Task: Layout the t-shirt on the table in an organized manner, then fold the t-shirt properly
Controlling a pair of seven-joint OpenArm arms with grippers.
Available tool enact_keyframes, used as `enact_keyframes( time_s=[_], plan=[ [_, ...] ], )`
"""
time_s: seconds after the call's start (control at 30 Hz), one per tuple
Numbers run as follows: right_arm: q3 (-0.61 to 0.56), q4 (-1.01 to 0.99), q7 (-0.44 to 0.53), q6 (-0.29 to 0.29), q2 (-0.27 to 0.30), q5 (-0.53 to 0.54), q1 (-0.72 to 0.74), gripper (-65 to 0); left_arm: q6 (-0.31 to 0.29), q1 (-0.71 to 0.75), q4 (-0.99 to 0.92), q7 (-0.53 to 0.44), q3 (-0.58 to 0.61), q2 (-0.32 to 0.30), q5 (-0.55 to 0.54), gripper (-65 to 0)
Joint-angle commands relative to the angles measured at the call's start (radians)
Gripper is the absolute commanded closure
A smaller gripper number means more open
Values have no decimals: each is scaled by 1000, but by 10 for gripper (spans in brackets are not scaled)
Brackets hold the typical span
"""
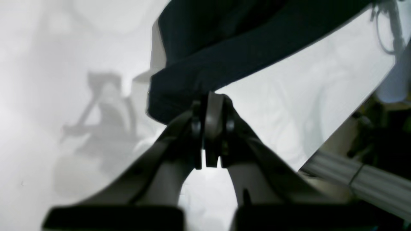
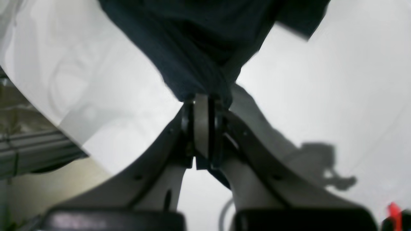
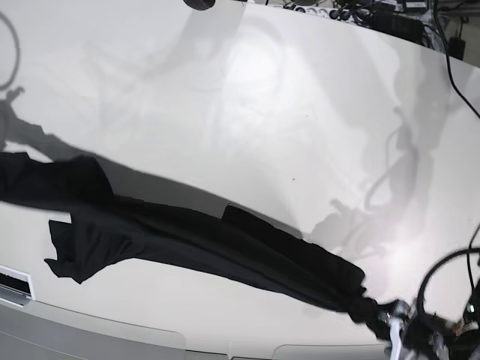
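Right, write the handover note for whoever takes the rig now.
Left hand: shut on the t-shirt, pinching a bunched end.
Right hand: shut on the t-shirt too, gripping gathered fabric.
T-shirt: stretched between both hands as a twisted band across the near part of the table; how much rests on it is unclear.
Done: both ends grasped.
Left: spread it flat, then fold.

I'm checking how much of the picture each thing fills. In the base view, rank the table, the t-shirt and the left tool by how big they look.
1. table, fills most of the view.
2. t-shirt, a long black band stretched across it.
3. left tool, small, partly cut off at the corner, so its full size is unsure.
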Motion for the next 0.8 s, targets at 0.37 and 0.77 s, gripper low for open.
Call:
enact_keyframes(
  time_s=[0.37, 0.77],
  plan=[
    [13, 11, 76, 24, 35, -106, 64, 0, -26, 6, 4, -133, -3, 54, 180, 0],
    [6, 51, 114, 13, 417, 17, 698, 0, -26, -121, 4, -327, -6, 193, 345, 0]
  ],
)
